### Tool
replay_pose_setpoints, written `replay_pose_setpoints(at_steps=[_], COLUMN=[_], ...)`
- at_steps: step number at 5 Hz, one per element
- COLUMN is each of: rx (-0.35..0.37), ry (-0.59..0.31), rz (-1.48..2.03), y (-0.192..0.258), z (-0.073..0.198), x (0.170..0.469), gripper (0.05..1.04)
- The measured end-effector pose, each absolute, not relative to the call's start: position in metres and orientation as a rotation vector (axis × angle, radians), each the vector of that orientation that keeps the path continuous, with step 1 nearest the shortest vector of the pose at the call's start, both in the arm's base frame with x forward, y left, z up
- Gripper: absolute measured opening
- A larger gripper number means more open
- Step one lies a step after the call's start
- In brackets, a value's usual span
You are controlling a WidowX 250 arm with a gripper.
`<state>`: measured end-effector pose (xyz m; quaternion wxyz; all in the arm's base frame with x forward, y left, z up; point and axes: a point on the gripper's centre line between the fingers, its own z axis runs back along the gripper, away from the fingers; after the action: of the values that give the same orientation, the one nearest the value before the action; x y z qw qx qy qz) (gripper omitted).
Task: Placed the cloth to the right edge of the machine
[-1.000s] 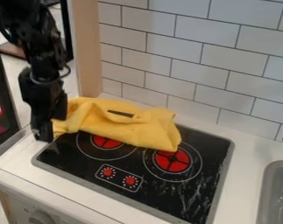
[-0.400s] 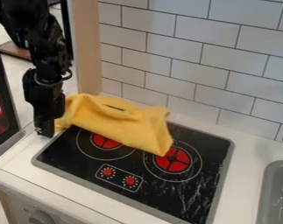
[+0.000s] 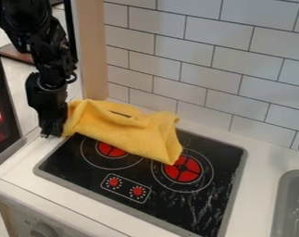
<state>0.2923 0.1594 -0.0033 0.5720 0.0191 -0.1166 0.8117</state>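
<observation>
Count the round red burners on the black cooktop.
2: the left burner, partly covered by the yellow cloth, and the right burner, nearer the camera, its upper-left edge behind the cloth's corner. The cloth may hide more.

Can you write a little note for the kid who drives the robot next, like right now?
Gripper: the black two-finger gripper is down at the left end, in the picture, of the soft yellow cloth. I can't tell if it has hold of it.
Cloth: bunched over the back left of the flat black stovetop with a grey rim, partly covering both red burners.
Done: the cloth is over the stovetop.
Left: it isn't at the stovetop's right edge yet, so it probably has to go there next.
</observation>
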Motion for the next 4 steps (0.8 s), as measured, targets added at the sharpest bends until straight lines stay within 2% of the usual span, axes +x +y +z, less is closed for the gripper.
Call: replay_pose_setpoints(at_steps=[1,3,4], rx=[0.036,-0.04,-0.117], ry=[-0.24,-0.174,-0.18], rz=[1.907,1.879,1.843], y=[0.155,0.132,0.115], z=[-0.002,0.017,0.045], x=[0.293,0.296,0.307], gripper=[0.075,0.053,0.053])
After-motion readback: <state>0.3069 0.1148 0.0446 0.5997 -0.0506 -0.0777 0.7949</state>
